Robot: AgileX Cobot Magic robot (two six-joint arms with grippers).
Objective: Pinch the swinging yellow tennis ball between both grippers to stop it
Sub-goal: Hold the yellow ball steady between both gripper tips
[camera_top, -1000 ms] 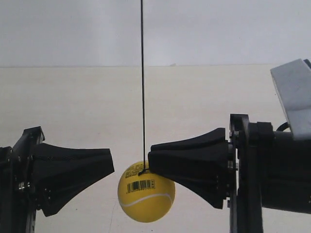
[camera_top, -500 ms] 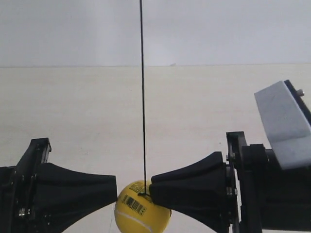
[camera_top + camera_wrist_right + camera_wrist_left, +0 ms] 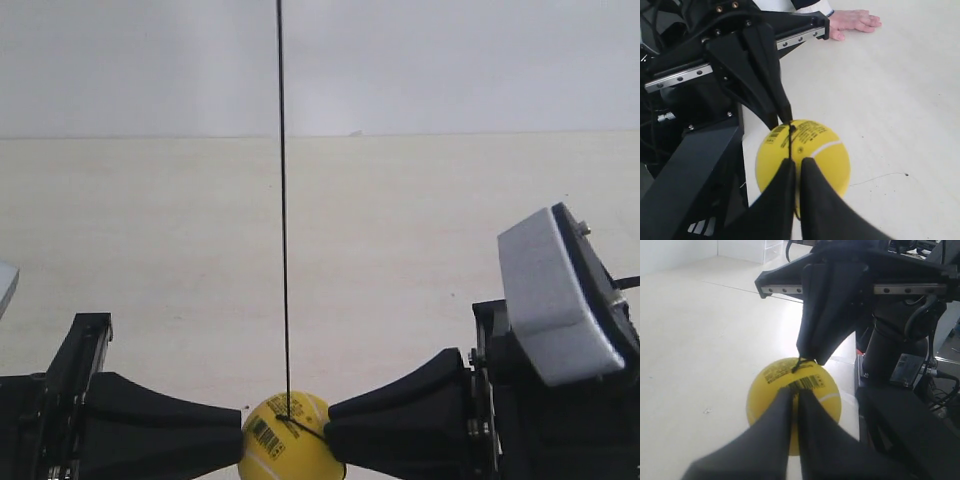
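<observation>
Both wrist views and the exterior view up.

The bright yellow felt tennis ball (image 3: 285, 447) hangs low at the bottom edge of the exterior view, on a thin black string (image 3: 283, 200) that runs straight up out of the picture. Its lower part is cut off by the edge there. Behind it lies a pale cream surface (image 3: 150, 250), with a grey wall above.

Exterior view: a matte-black wedge comes in from each side, and both blunt tips touch the ball on opposite sides. The left gripper is at this view's left, the right gripper at its right. The arm at the exterior view's right carries a light grey housing (image 3: 555, 300) above its bracket.

Left wrist view: the left gripper (image 3: 794, 392) has its two black wedge fingers closed together, only a thin slit between them. Their tips press on the near side of the ball, just below the small black barcode sticker (image 3: 807, 383). The ball is not between its own fingers. The opposite wedge bears on the far side, where the string is tied.

Right wrist view: the right gripper (image 3: 796, 162) is likewise closed, tips together against the ball, beside the curved white seam (image 3: 827, 146). The left gripper's tip meets the ball opposite. So the ball sits pinched between the two closed grippers.

A bare human hand (image 3: 855, 21) rests flat on the cream surface, well apart from the ball.
</observation>
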